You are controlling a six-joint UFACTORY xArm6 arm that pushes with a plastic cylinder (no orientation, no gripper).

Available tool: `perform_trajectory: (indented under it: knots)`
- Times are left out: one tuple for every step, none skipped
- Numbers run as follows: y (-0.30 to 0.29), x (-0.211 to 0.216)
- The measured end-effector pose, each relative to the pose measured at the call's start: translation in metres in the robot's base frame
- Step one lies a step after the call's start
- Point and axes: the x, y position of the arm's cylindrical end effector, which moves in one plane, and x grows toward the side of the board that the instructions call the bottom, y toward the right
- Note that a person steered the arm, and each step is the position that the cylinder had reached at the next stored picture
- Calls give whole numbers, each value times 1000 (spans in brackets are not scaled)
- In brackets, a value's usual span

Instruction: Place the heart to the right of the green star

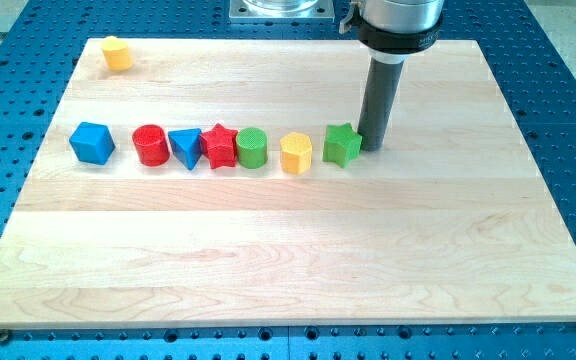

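Yellow heart point(296, 153), probably: light, rigid, slides easily; push a flat side; my tip point(373, 149), a clawless bare rod, just right of green star point(342, 144).

My tip point(374, 148) has open board point(298, 260) to the view's right and bottom. Leftward, the green star point(342, 145), seemingly touching it, heads a close row ending at the blue block point(92, 142).

arm point(398, 20) cut off at view's top, green star point(342, 144) shape clear
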Motion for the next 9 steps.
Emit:
perform_trajectory:
  knots:
    - [-2,8]
    - [-19,8]
    - [-11,10]
    - [-9,-78]
    - [-98,-129]
    - [-211,-120]
    - [-351,-124]
    - [-394,-160]
    - [-332,-196]
